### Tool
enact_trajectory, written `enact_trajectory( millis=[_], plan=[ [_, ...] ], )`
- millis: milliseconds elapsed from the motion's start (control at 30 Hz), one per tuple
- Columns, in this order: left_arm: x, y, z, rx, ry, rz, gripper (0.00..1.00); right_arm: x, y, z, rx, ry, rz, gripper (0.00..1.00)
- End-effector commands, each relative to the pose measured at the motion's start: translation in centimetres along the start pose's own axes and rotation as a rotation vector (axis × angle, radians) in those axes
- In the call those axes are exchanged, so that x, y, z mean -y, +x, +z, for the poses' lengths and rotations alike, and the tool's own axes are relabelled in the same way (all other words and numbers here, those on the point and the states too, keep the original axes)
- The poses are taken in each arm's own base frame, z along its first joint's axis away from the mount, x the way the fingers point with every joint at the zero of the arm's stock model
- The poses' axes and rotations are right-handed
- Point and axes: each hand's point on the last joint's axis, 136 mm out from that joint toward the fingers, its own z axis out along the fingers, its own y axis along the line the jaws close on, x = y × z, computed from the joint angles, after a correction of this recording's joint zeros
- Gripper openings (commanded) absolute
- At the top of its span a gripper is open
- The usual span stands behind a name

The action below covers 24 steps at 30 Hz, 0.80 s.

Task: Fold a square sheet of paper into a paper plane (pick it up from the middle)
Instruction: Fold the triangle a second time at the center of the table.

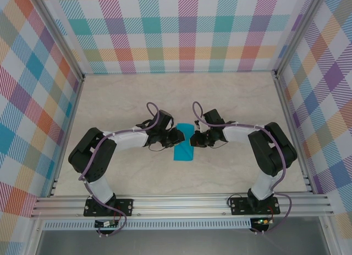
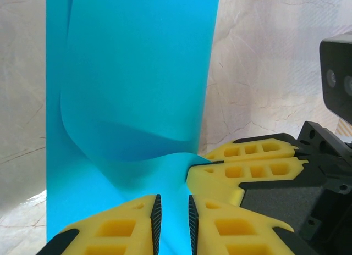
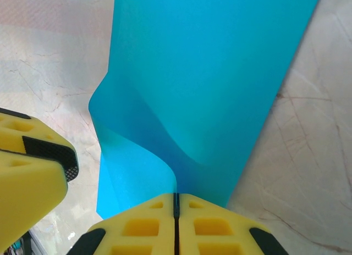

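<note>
The square sheet of paper point(image 1: 183, 148), buckled into a raised fold, is held at mid-table point(image 1: 231, 101) between both arms. It is not pinched by the part-open left gripper point(image 2: 173, 222) but is clamped at its right edge by the fully closed right gripper point(image 3: 176, 222).

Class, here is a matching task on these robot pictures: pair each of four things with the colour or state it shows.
Column A:
1. sheet of paper
2. left gripper
3. right gripper
4. table

Column B:
a. beige marble pattern
b. jaws pressed tight together on the paper
c. teal-blue, curled up in the middle
d. a narrow gap between the pads, paper in it

Pairs: 1-c, 2-d, 3-b, 4-a
</note>
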Motion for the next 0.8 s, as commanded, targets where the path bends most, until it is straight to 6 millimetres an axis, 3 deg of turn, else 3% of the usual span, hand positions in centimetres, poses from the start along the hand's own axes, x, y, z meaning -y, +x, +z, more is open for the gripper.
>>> enact_trajectory(
  millis=[0, 767],
  plan=[
    [0.85, 0.59, -0.28, -0.012, 0.013, 0.039, 0.23, -0.18, -0.34, -0.06, -0.009, -0.009, -0.021, 0.08],
    [1.29, 0.66, 0.64, -0.029, 0.010, 0.039, 0.18, 0.79, -0.20, 0.47, -0.038, 0.035, -0.019, 0.09]
  ],
)
